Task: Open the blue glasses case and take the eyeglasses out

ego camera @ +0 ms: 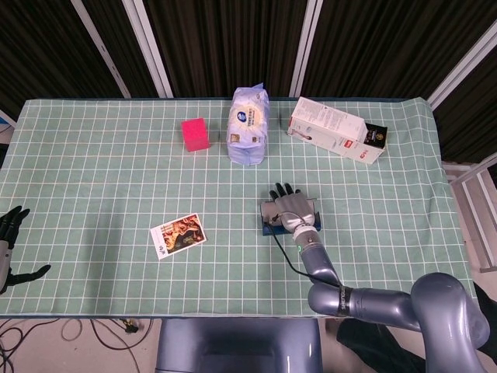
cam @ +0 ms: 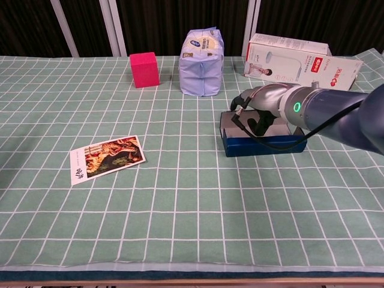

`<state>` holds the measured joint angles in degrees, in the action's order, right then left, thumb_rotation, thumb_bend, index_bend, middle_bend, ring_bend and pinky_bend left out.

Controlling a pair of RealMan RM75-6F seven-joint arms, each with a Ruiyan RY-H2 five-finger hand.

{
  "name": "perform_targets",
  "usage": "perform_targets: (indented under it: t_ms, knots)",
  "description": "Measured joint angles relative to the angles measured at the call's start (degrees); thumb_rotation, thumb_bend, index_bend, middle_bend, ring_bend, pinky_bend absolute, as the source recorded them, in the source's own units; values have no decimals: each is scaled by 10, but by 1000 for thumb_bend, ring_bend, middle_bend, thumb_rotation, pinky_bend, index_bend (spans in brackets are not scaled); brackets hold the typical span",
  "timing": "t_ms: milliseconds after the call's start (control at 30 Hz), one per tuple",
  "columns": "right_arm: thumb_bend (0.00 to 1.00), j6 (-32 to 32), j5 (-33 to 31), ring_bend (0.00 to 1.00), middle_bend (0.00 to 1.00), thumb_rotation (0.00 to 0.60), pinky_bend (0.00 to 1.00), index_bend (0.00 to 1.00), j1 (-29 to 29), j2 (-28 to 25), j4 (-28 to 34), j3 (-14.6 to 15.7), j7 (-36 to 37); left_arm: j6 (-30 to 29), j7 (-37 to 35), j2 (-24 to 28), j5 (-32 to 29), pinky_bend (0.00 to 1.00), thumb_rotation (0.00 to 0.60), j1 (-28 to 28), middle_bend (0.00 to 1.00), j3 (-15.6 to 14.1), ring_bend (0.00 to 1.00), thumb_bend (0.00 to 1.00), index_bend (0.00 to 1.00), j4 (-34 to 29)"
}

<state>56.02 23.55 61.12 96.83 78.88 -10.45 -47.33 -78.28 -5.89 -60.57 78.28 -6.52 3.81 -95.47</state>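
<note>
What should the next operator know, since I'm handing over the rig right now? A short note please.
Right hand: on the blue glasses case, fingers on its raised lid.
Left hand: idle at the left table edge, fingers apart, holding nothing.
Case: mid-table, right of the picture card.
Done: lid partly lifted, grey inside showing.
Left: open the lid fully, take the eyeglasses out; they are not visible yet.

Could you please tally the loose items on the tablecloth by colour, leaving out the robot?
Blue: 2, the glasses case and the tissue pack
Pink: 1, the cube
White and red: 1, the long box
Multicoloured: 1, the picture card
Total: 5
</note>
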Motion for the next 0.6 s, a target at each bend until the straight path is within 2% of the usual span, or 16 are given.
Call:
perform_targets:
  t_ms: [133, 300, 400, 500, 567, 600]
  knots:
    - [693, -4, -17, 0, 0, 600, 235, 107, 18, 12, -27, -17, -14, -1, 0, 0, 1, 0, 600, 0, 0, 0, 0, 0, 0, -1]
    - [594, 6, -13, 0, 0, 600, 235, 92, 21, 3, -8, -26, -16, -1, -3, 1, 1, 0, 600, 0, 0, 0, 0, 0, 0, 1]
    - [534, 20, -3, 7, 3, 600, 235, 84, 15, -14, 31, -29, -13, -1, -5, 1, 2, 0, 600, 0, 0, 0, 0, 0, 0, 1]
    - [508, 42, 10, 59, 48, 600, 253, 83, 7, -38, 90, -30, -10, -2, -5, 1, 3, 0, 600, 0, 0, 1, 0, 0, 0, 2]
    - [504, 60, 21, 139, 125, 600, 319, 83, 0, -59, 140, -29, -10, -3, -4, 0, 4, 0, 600, 1, 0, 0, 0, 0, 0, 3]
    - [504, 68, 25, 215, 191, 600, 383, 83, -3, -68, 163, -29, -10, -4, -4, 0, 5, 0, 600, 1, 0, 0, 0, 0, 0, 3]
